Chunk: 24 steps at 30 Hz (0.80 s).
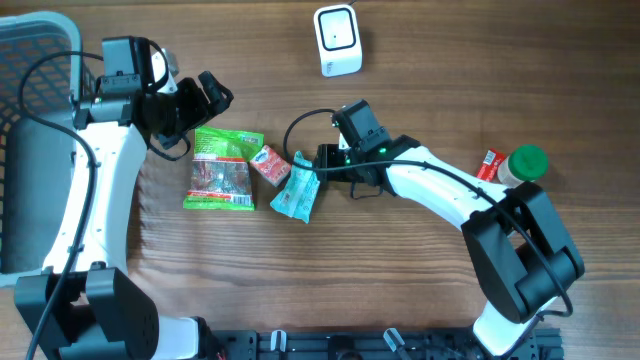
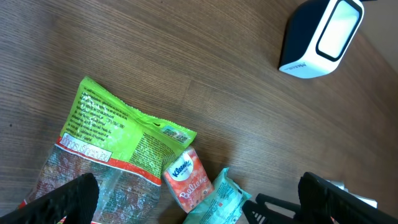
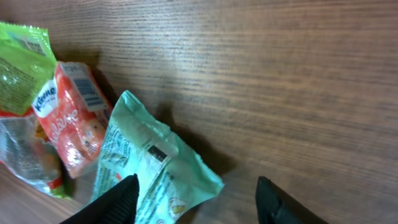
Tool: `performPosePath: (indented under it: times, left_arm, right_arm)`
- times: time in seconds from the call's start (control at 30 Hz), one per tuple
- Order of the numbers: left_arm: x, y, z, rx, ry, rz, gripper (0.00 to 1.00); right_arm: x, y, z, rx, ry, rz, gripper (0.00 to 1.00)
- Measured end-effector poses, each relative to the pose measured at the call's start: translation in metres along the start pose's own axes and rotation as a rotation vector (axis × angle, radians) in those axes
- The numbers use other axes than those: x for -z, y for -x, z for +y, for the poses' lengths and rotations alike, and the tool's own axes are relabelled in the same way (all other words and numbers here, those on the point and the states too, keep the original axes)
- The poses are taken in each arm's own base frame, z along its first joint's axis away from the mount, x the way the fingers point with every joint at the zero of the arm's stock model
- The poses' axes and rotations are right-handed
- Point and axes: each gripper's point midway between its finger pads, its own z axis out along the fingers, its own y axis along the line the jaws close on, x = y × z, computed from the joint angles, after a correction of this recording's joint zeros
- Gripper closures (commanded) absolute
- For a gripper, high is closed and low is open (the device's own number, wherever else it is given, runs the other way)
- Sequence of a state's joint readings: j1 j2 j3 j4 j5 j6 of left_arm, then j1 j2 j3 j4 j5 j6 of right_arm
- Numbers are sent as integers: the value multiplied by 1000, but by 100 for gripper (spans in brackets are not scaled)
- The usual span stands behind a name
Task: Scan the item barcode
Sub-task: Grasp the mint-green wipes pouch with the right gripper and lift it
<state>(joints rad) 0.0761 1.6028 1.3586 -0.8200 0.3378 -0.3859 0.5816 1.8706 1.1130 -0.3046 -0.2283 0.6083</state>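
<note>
Three packets lie in a row mid-table: a green snack bag [image 1: 223, 170] [image 2: 118, 140], a red tissue pack [image 1: 268, 164] [image 2: 185, 178] [image 3: 68, 118], and a teal packet [image 1: 297, 190] [image 2: 217, 200] [image 3: 155, 165]. A small printed label shows on the teal packet's upper face. My right gripper [image 1: 319, 166] [image 3: 196, 200] is open and low over the teal packet's right end, one finger above the packet and the other over bare wood. My left gripper [image 1: 195, 115] [image 2: 199, 205] hangs wide open above the green bag and holds nothing. The white barcode scanner [image 1: 338, 40] [image 2: 320, 37] stands at the far edge.
A grey basket [image 1: 30, 120] sits at the far left. A green-capped bottle [image 1: 525, 165] and a small red item [image 1: 488, 163] stand at the right, beyond the right arm's forearm.
</note>
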Motion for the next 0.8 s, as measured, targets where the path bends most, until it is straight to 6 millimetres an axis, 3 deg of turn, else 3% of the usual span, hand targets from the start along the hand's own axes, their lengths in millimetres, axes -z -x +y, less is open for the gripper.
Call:
performPosePath:
  times: [0.3, 0.47, 0.53, 0.67, 0.8]
  left_arm:
    - [0, 0, 0, 0, 0, 0, 0]
    - [0, 0, 0, 0, 0, 0, 0]
    - [0, 0, 0, 0, 0, 0, 0]
    - [0, 0, 0, 0, 0, 0, 0]
    - [0, 0, 0, 0, 0, 0, 0]
  right_arm:
    - [-15, -12, 7, -128, 32, 45, 49]
    - [-24, -20, 17, -122, 47, 52, 91]
    - [-25, -20, 21, -114, 54, 50, 96]
    - [-18, -24, 14, -123, 24, 68, 96]
    - [9, -22, -14, -164, -95, 54, 96]
